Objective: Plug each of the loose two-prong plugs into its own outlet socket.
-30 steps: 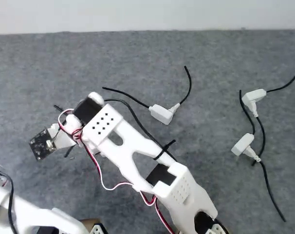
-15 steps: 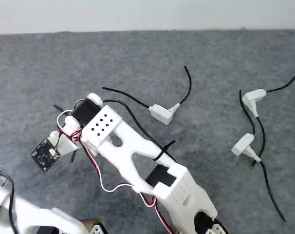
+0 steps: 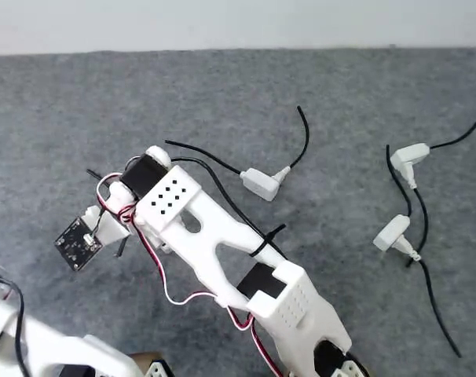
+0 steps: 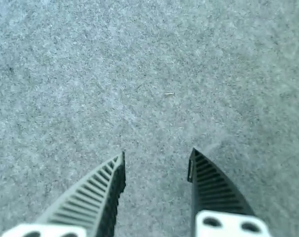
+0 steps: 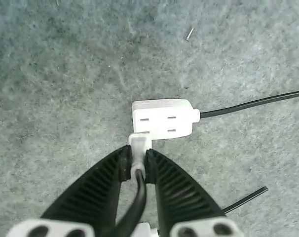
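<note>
My right gripper (image 5: 138,153) is shut on a small white two-prong plug (image 5: 139,143), whose black cord runs back between the fingers. The plug's tip touches the near side of a white outlet block (image 5: 162,118) lying flat on the carpet, beside its slots; I cannot tell whether the prongs are in. In the high view the right arm (image 3: 222,236) stretches over the left middle of the table and hides that spot. My left gripper (image 4: 157,163) hangs open over bare grey carpet. Three more white corded pieces lie loose: one centre (image 3: 261,184), two at the right (image 3: 411,153) (image 3: 393,232).
Black cords (image 3: 422,267) trail across the right side of the carpet, and one cord (image 3: 222,196) passes under the right arm. A tiny metal sliver (image 4: 169,94) lies on the carpet ahead of the left gripper. The left arm's base (image 3: 34,345) sits at the near left corner.
The right arm's wrist with its camera board has shifted slightly toward the near side and to the right. The loose pieces on the carpet have stayed put.
</note>
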`<move>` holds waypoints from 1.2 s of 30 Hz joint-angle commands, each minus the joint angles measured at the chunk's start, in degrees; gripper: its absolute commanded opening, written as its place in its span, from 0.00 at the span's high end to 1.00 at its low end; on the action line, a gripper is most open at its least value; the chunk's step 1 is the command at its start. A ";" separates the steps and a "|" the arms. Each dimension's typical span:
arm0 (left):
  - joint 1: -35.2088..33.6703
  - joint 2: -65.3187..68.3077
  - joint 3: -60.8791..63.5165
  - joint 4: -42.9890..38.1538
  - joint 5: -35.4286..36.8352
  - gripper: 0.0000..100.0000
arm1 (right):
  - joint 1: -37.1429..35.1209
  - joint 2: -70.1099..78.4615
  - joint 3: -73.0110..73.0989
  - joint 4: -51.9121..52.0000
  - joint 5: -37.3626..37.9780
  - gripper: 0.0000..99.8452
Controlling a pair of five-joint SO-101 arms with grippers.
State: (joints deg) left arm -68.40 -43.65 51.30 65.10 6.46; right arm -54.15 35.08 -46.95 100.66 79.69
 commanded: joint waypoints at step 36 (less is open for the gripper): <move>-0.09 -1.23 -0.40 -1.32 0.79 0.79 | -1.10 5.49 -0.79 -4.26 -7.30 0.99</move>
State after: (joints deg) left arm -68.40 -43.65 51.30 65.10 6.46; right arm -54.77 40.70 -46.95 97.49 73.01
